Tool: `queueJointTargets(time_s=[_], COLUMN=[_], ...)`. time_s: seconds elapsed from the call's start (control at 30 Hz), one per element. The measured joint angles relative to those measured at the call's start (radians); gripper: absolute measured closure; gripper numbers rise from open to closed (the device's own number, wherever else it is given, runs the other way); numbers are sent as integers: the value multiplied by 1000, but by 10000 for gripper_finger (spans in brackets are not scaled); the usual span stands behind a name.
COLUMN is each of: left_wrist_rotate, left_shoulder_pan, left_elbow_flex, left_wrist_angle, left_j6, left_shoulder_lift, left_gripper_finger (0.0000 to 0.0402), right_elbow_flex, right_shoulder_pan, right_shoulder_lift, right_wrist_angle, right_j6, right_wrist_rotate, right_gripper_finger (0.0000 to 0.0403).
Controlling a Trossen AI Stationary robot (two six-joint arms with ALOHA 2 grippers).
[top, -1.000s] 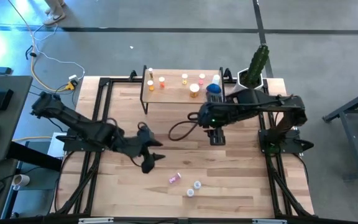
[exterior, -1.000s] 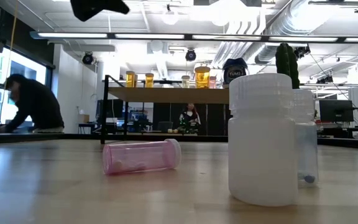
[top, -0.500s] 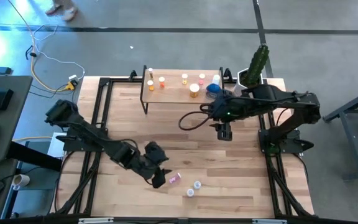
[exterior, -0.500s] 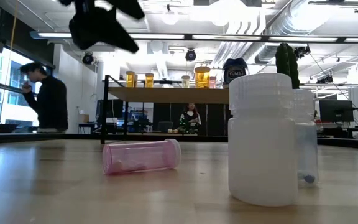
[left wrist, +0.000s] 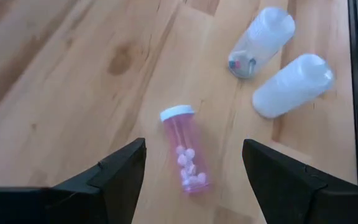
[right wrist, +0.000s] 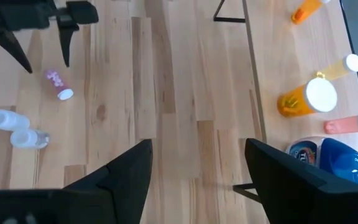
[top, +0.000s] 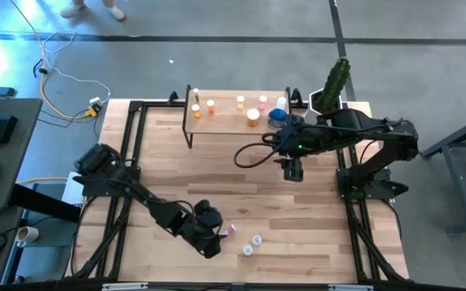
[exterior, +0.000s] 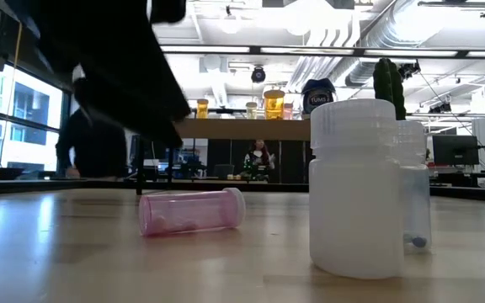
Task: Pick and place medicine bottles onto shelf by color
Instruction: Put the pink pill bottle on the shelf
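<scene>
- My left tool (left wrist: 191, 171) hangs low over the front part of the table (top: 241, 162), its fingers spread wide with nothing between them.
- The pink bottle (left wrist: 185, 155) lies on its side on the wood right under the gap between those fingers, white cap pointing away from the tool, pills showing inside.
- In the high view the same pink bottle (top: 227, 232) sits just beside the left tool (top: 209, 238).
- Two whitish bottles stand close together near the pink one: a wider bottle (exterior: 352, 189) and a slimmer clear bottle (exterior: 415, 185) touching or almost touching it.
- My right tool (right wrist: 197, 162) hovers above the middle of the table in front of the shelf (top: 237, 121), fingers spread and empty.
- The shelf holds several orange and yellowish bottles (top: 252, 117), a pinkish one and a blue jar (top: 277, 115) at its right end.
- A cactus in a white pot (top: 332, 87) stands just beyond the shelf's right end.
</scene>
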Motion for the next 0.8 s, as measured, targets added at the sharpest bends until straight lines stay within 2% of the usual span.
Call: queueJointTargets(time_s=[0.27,0.63,0.8], left_wrist_rotate=[10,31,13], left_shoulder_pan=[-1,2,3], left_elbow_flex=[0,1,1], left_wrist_angle=[60,57,45], left_j6=[-13,-11,17], left_shoulder_lift=[80,142,143], left_gripper_finger=[147,147,178], right_elbow_flex=[0,0,0], right_shoulder_pan=[0,0,0], right_shoulder_lift=[0,0,1], right_wrist_angle=[-2,-6,-6], right_j6=[11,11,8], right_wrist_rotate=[0,0,0], right_gripper_finger=[155,155,155])
